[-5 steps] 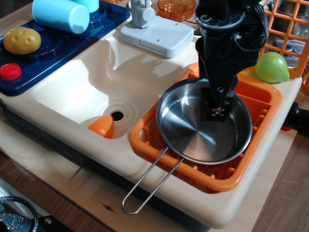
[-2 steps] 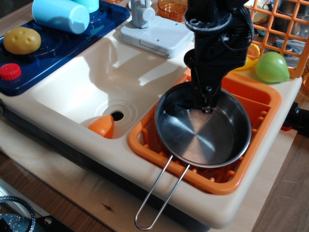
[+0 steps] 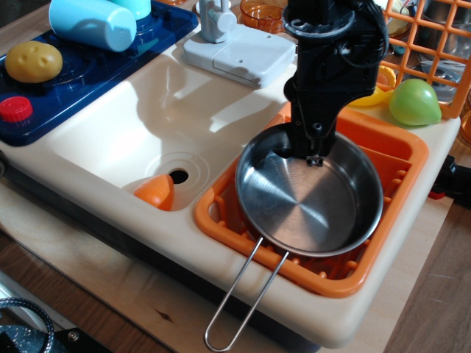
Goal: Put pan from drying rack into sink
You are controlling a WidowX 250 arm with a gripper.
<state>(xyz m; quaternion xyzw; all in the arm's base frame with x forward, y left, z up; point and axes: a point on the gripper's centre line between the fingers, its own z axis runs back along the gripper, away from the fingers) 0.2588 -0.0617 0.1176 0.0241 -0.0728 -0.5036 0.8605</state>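
Note:
The shiny steel pan (image 3: 294, 209) lies in the orange drying rack (image 3: 401, 151) at the right, and its wire-loop handle (image 3: 243, 301) sticks out over the counter's front edge. My black gripper (image 3: 315, 153) comes down from above onto the pan's far rim. Its narrow fingers look closed on that rim. The pan sits slightly raised and tilted over the rack. The cream sink (image 3: 125, 129) with its round drain (image 3: 178, 176) is directly left of the rack.
An orange toy vegetable (image 3: 156, 193) lies in the sink by the drain. The grey-white faucet block (image 3: 237, 50) stands behind. A green fruit (image 3: 414, 101) and an orange wire grid basket (image 3: 441, 44) are at the back right. A blue stove (image 3: 96, 70) holds a potato (image 3: 33, 61) and a light-blue cup (image 3: 92, 23).
My gripper moved from the pan's middle back to its far rim and closed there. The pan shifted slightly left and its handle swung right.

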